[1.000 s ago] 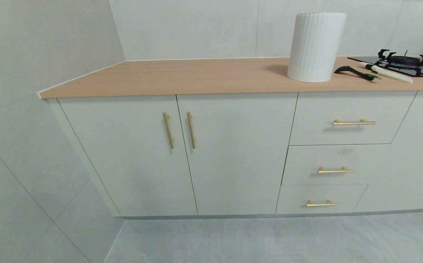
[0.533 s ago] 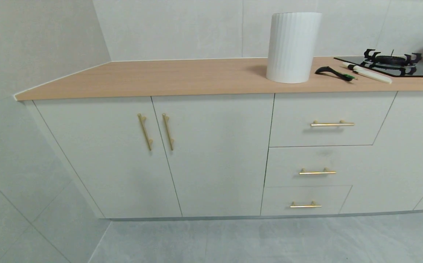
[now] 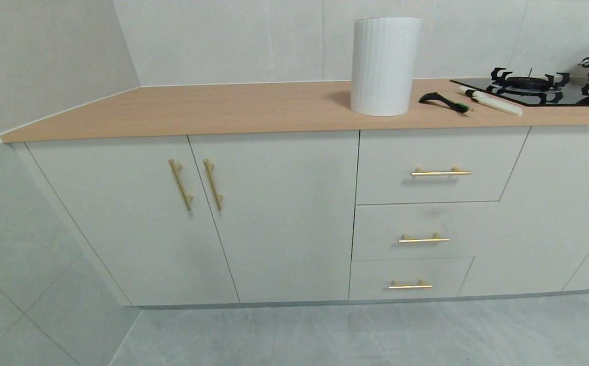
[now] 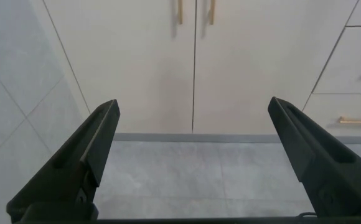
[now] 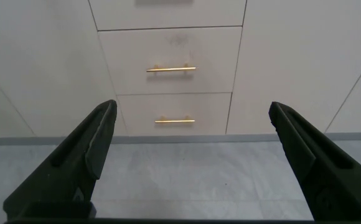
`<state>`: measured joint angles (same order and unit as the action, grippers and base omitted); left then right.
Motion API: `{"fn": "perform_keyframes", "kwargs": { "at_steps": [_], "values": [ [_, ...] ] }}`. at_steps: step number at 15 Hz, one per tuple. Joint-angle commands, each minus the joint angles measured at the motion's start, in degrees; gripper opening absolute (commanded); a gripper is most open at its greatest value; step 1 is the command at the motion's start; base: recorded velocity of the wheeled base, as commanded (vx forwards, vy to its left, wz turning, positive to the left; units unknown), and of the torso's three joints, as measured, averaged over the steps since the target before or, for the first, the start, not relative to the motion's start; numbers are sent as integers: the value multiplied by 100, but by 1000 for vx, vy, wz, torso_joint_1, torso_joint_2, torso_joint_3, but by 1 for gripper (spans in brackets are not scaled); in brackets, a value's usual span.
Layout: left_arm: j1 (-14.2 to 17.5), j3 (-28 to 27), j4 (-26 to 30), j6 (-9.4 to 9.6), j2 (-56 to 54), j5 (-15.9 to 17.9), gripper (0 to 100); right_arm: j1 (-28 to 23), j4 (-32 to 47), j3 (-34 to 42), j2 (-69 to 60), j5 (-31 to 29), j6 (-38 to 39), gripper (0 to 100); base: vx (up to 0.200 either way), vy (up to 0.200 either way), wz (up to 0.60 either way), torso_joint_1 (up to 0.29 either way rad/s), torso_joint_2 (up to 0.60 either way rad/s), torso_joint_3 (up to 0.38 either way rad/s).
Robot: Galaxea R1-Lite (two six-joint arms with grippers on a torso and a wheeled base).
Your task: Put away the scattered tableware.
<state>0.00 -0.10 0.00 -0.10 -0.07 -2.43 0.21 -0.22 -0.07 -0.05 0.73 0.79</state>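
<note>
Camera swung right; white canister (image 3: 384, 66) near counter (image 3: 197, 109) edge, black utensil (image 3: 442, 100) beside

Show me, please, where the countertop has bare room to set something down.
The countertop is bare from the left wall corner to the white ribbed canister. Right of the canister it is crowded: a black utensil and a white utensil lie close together beside the hob, leaving only a narrow front strip.
</note>
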Motion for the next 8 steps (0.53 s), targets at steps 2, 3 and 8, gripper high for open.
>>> {"fn": "perform_keyframes", "kwargs": {
  "at_steps": [2, 3, 8],
  "values": [
    [0, 1, 0, 1, 7, 5, 100, -3, -4, -1, 14, 6, 0, 100, 100, 0, 0, 4, 4, 1],
    [0, 1, 0, 1, 7, -4, 100, -3, -4, -1, 5, -3, 0, 100, 200, 0, 0, -2, 2, 2],
    [0, 1, 0, 1, 7, -4, 100, -3, -4, 7, 14, -3, 0, 100, 200, 0, 0, 3, 2, 1]
  ]
}}
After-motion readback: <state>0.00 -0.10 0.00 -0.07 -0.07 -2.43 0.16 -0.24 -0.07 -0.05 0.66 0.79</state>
